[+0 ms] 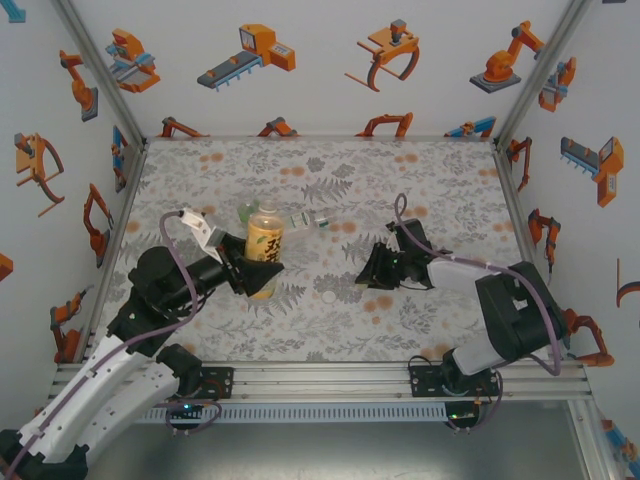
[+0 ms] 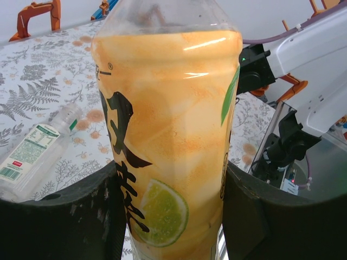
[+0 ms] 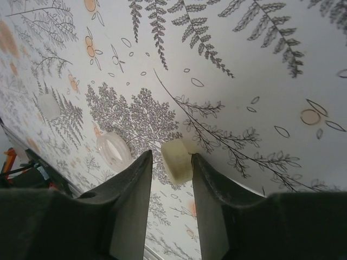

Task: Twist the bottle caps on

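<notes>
My left gripper (image 1: 256, 270) (image 2: 169, 169) is shut on the amber bottle (image 1: 264, 243) (image 2: 168, 108) with the yellow label, holding it upright near the table's middle left. Its neck top is cut off in the left wrist view. My right gripper (image 1: 368, 272) (image 3: 171, 157) points down at the table with a pale bottle cap (image 3: 177, 161) between its fingers. That cap touches the right finger, and a slit of table shows between it and the left finger. A clear cap (image 3: 114, 150) and a whitish cap (image 3: 49, 106) lie to the left of the jaws.
The clear bottle (image 1: 305, 222) (image 2: 32, 154) with the green-white label lies on its side behind the amber one. A squat green-tinted bottle (image 1: 247, 212) stands next to it. A loose white cap (image 1: 328, 296) lies on the table between the two arms.
</notes>
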